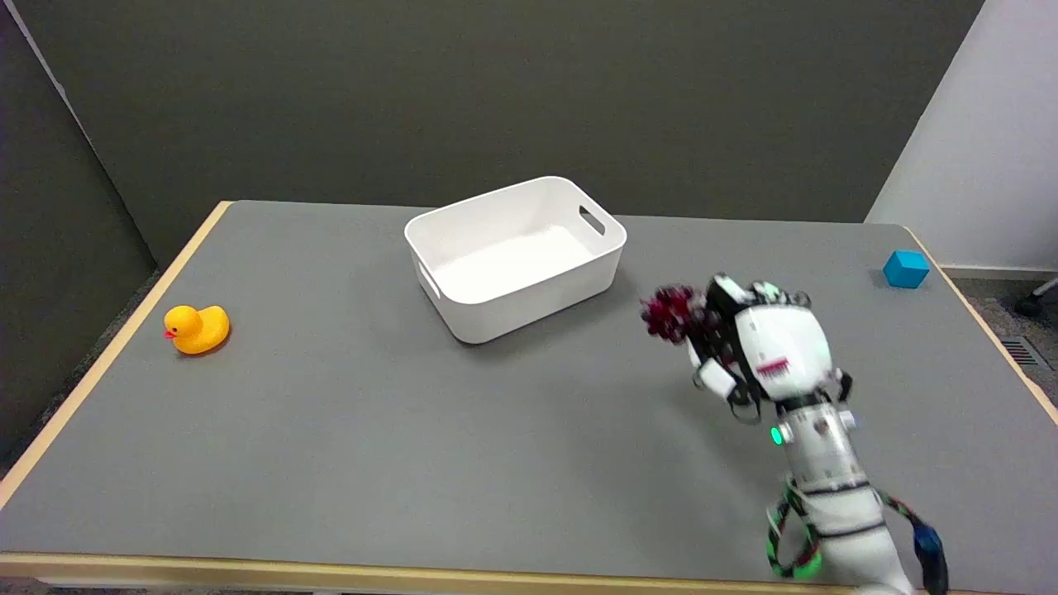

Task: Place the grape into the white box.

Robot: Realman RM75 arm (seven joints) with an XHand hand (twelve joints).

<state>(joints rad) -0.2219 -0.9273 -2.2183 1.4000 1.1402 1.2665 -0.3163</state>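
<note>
Reaching in from the lower right, the robot hand [756, 351] grasps the grape [671, 314] (a dark red bunch) at its fingertips, above the desk [372, 430]; the box [514, 257] sits up-left of it.

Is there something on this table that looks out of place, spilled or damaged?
Nothing stands out. The white box stands upright and empty, the yellow duck and blue cube sit upright, and the right hand holds the grape bunch right of the box.
</note>
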